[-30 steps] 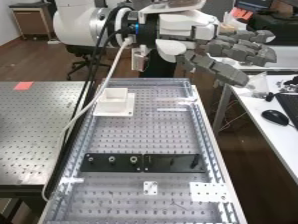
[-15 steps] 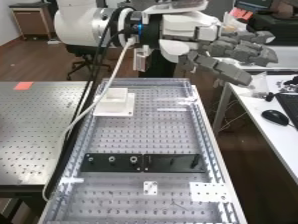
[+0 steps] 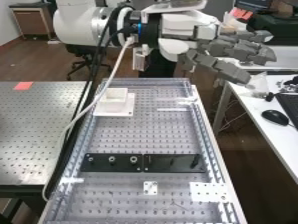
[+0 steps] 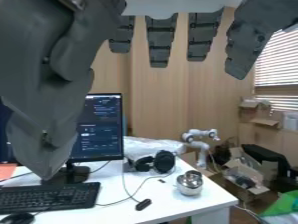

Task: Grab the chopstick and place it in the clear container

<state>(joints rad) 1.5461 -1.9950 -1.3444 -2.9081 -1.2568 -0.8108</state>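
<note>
Plainly, a good reach had to start with knowing the target. A thin pale strip (image 3: 171,109) lay across the far part of the worktop (image 3: 149,136), and it could have been the chopstick or merely an edge of the clear container; I could not tell which. The hand (image 3: 236,51) stood high beyond the worktop's far right corner in the high view, fingers loosely extended, thumb apart from them, nothing held. The sound way in, I judged, was to travel across at that height, turn the palm downward over the strip and only then descend slowly, since so slim a piece could roll off or slip under broad fingertips. A pinch near its middle seemed best, thumb against fingers, closing evenly. The white block (image 3: 116,106) and the pale cable (image 3: 70,125) called for some room on the other side.
</note>
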